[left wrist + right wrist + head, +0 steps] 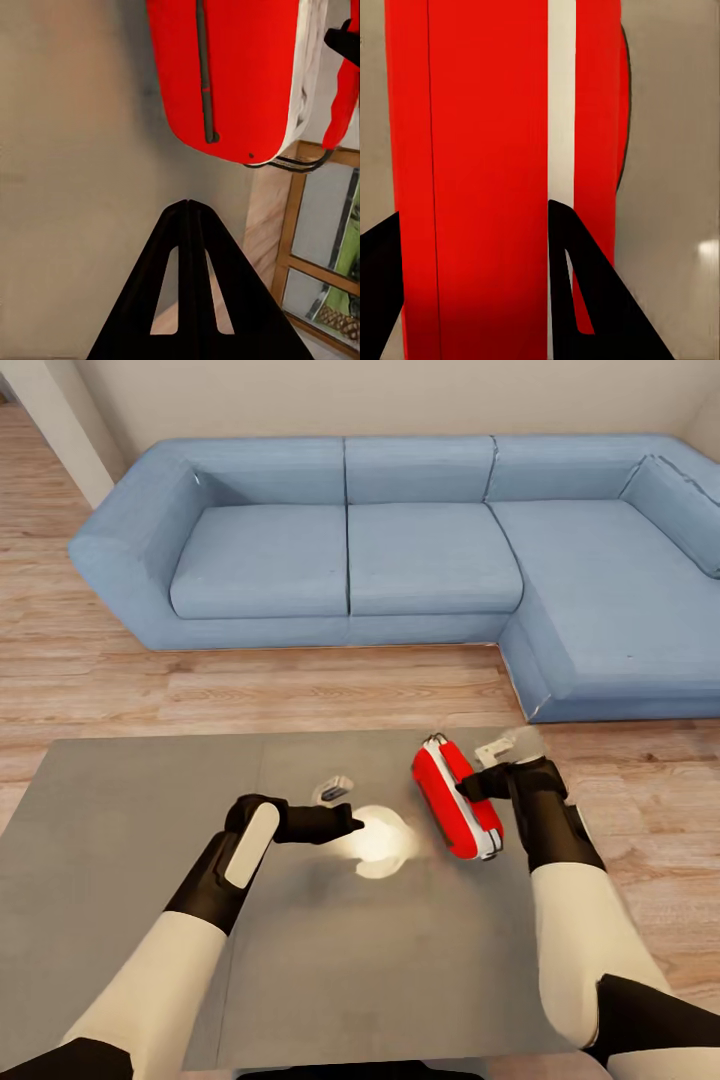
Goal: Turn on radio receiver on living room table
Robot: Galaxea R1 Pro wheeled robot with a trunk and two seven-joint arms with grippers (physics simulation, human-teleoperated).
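A blue sofa (400,550) fills the far side of the wood floor (60,660), beyond the grey table (130,860). Above the table, the red radio (455,800) is held between the fingers of the right gripper (468,788); the right wrist view shows those fingers spread on either side of its body, with its white band (561,97) close up. The left gripper (189,204) has its fingers pressed together, the radio just ahead; that wrist view shows the thin dark handle (204,71).
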